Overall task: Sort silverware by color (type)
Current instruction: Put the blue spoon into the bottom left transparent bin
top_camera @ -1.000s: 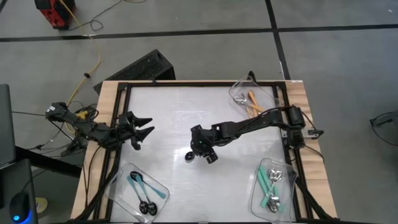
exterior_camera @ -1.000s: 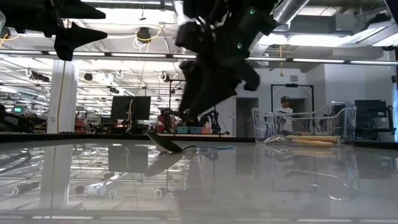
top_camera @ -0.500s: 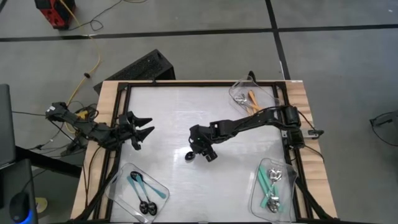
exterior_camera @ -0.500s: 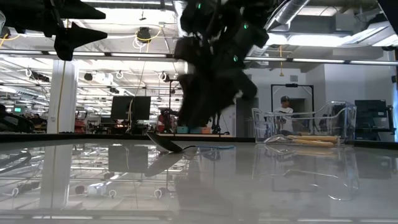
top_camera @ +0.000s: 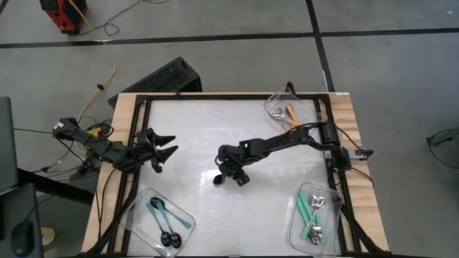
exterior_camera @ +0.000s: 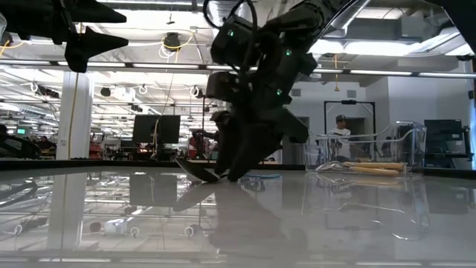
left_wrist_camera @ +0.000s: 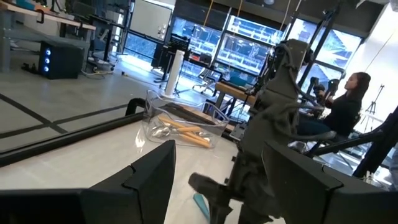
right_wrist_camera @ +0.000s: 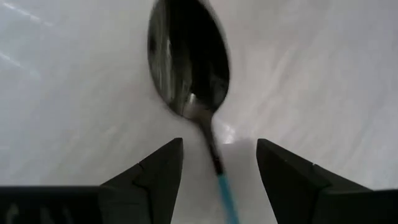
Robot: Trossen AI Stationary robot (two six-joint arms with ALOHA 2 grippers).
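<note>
Right wrist view alone shows right claw [right_wrist_camera: 217, 163] fingers apart, straddling blue-handled spoon [right_wrist_camera: 189, 68]; left claw [top_camera: 166, 149] open.

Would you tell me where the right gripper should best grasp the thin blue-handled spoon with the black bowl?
Probably the thin blue-handled spoon is best pinched on its narrow stem just behind the bowl, from straight above. It lies flat on the white table, and the open right gripper already straddles that stem, one finger on each side.
</note>
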